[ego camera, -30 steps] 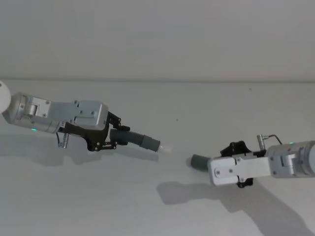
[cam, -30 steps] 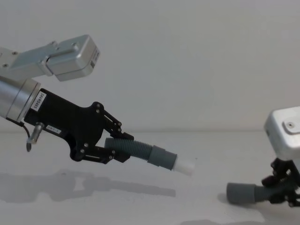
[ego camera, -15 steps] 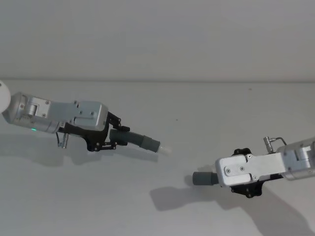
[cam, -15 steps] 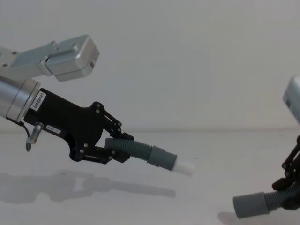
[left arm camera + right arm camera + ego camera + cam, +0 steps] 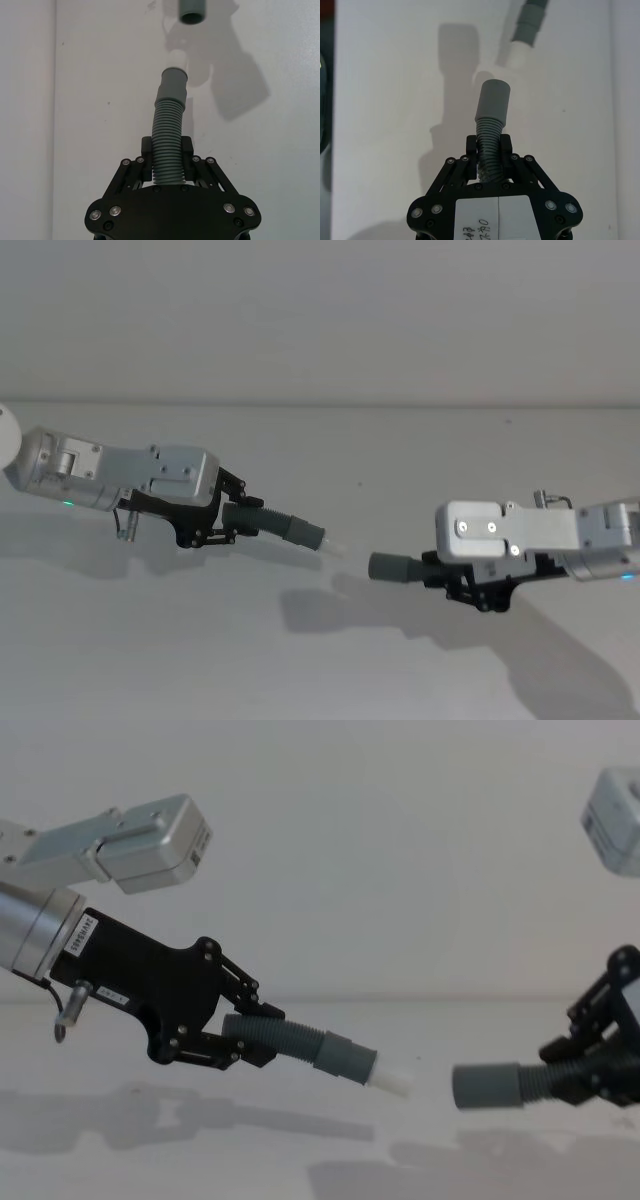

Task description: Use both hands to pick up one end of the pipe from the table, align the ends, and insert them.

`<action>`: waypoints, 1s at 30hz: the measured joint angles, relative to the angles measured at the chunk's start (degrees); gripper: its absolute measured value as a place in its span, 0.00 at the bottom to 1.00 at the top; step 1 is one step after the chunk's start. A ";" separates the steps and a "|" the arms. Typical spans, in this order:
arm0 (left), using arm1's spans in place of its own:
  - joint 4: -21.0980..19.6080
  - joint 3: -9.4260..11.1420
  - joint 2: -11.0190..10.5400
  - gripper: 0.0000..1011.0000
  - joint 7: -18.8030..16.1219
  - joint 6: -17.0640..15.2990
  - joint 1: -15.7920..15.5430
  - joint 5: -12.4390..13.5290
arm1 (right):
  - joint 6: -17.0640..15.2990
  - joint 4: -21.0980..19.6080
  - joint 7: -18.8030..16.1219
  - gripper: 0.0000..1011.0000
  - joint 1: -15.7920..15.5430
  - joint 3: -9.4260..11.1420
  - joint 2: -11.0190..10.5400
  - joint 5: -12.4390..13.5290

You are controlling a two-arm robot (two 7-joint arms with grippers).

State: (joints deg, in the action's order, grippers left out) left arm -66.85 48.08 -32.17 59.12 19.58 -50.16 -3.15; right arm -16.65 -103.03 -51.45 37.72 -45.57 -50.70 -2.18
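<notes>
My left gripper (image 5: 228, 525) is shut on the corrugated part of one pipe piece (image 5: 270, 522) and holds it above the table (image 5: 200, 660). That piece's cuff with the whitish tip (image 5: 393, 1081) points toward the right. My right gripper (image 5: 452, 578) is shut on the other pipe piece, held in the air, and its plain grey cuff (image 5: 487, 1086) faces left. The two ends face each other across a small gap, the plain cuff slightly lower. From the left wrist, my hose (image 5: 168, 145) points at the open plain cuff (image 5: 192, 10). From the right wrist, my cuff (image 5: 493, 100) faces the white tip (image 5: 521, 52).
A plain white wall (image 5: 320, 320) rises behind the table. The arms cast shadows (image 5: 330, 610) on the surface below the pipe pieces.
My right gripper has lifted its pipe piece off the table and carried it up and left, toward the white-tipped end. The left gripper and its piece have stayed still.
</notes>
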 joint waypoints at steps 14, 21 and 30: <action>0.00 0.00 0.01 0.32 0.00 0.01 0.00 -0.01 | -1.61 5.86 3.54 0.26 -0.19 2.10 5.45 2.17; 0.00 0.00 0.01 0.32 -0.01 0.01 0.00 -0.01 | -2.35 8.04 3.08 0.26 0.68 1.53 6.87 1.60; 0.01 0.00 0.00 0.32 -0.01 0.01 0.00 -0.01 | -2.46 9.07 0.34 0.26 2.43 0.81 7.26 0.81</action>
State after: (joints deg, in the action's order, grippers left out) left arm -66.85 48.08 -32.17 59.11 19.59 -50.16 -3.15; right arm -19.11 -93.96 -51.10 40.16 -44.77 -43.44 -1.38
